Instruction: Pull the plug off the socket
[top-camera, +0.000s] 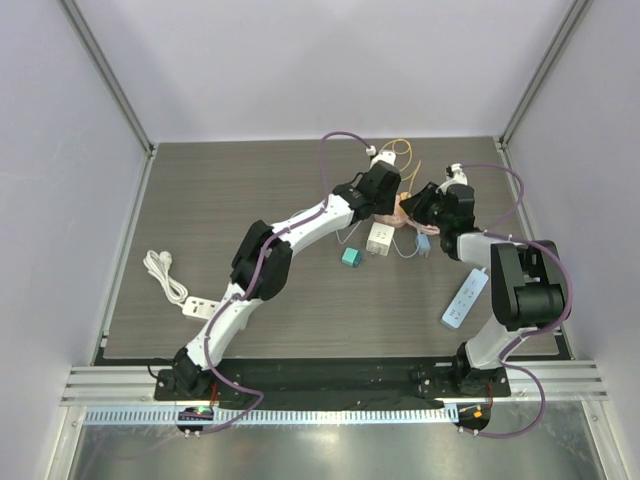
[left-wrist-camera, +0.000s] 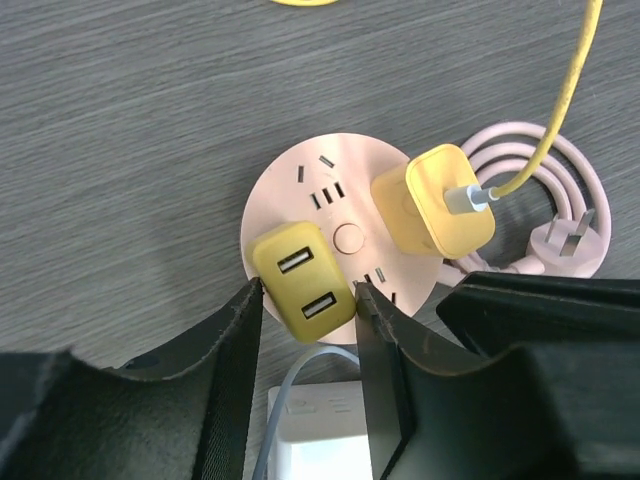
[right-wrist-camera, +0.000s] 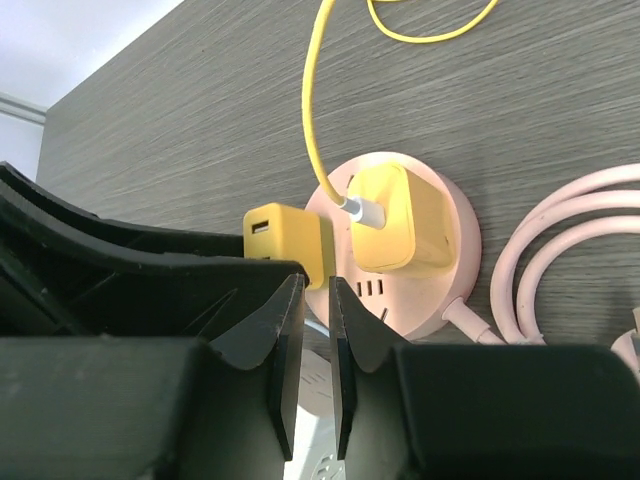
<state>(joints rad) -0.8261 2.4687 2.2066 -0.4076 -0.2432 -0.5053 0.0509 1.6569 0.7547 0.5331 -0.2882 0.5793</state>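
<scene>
Clamping the yellow two-port USB charger (left-wrist-camera: 300, 282) at the pink round socket's (left-wrist-camera: 290, 190) 7 o'clock edge, the left gripper (left-wrist-camera: 305, 292) pinches its sides. The right gripper (right-wrist-camera: 312, 285), fingers nearly together, holds nothing. A cabled yellow plug (left-wrist-camera: 433, 200) sits at 2 o'clock; open tabletop (left-wrist-camera: 120, 150) lies toward 10 o'clock.

Pink and yellow on grey wood grain

Between the black fingers (left-wrist-camera: 235, 340) of the left gripper (left-wrist-camera: 306, 288) sits a mustard-yellow two-port plug (left-wrist-camera: 303, 282). It is on a pale pink round socket (left-wrist-camera: 290, 195) with dark slots. Beside the right gripper (right-wrist-camera: 315, 283), also black, a brighter yellow plug (right-wrist-camera: 400, 225) carries a silver-tipped yellow cable (right-wrist-camera: 310, 110). Beyond that gripper lies a coiled cord (right-wrist-camera: 560, 230) in the same pale pink. Beneath the left gripper's fingers shows a white power strip (left-wrist-camera: 325, 440) with a pale blue-grey lead (left-wrist-camera: 285, 400). The table (left-wrist-camera: 120, 150) is grey-brown with fine dark streaked grain.
</scene>
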